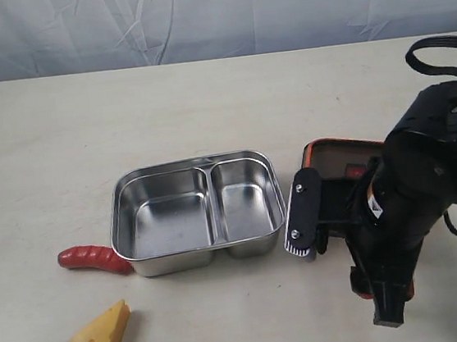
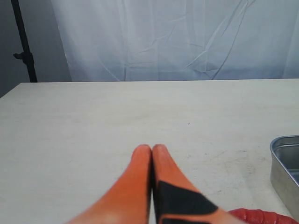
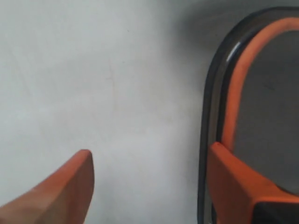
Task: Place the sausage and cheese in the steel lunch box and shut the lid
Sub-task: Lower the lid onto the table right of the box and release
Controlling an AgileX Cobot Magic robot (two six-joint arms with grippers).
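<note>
The steel lunch box point(image 1: 196, 212) stands open mid-table, and both compartments hold nothing. The red sausage point(image 1: 94, 259) lies against its left wall. Nearer the front left sits the yellow cheese point(image 1: 104, 336). The dark lid point(image 1: 334, 159) lies to the right of the box, orange seal rim up, partly hidden under the right arm point(image 1: 427, 173). My right gripper point(image 3: 149, 158) is open and empty, one finger over the lid point(image 3: 261, 93) rim, the other over bare table. My left gripper point(image 2: 152, 148) is shut on nothing, high above the table.
A pale tabletop point(image 1: 83, 130) runs back to a white cloth backdrop point(image 1: 211, 16). A black stand pole point(image 2: 23, 46) rises beyond the table in the left wrist view. Cables point(image 1: 438, 52) loop above the right arm.
</note>
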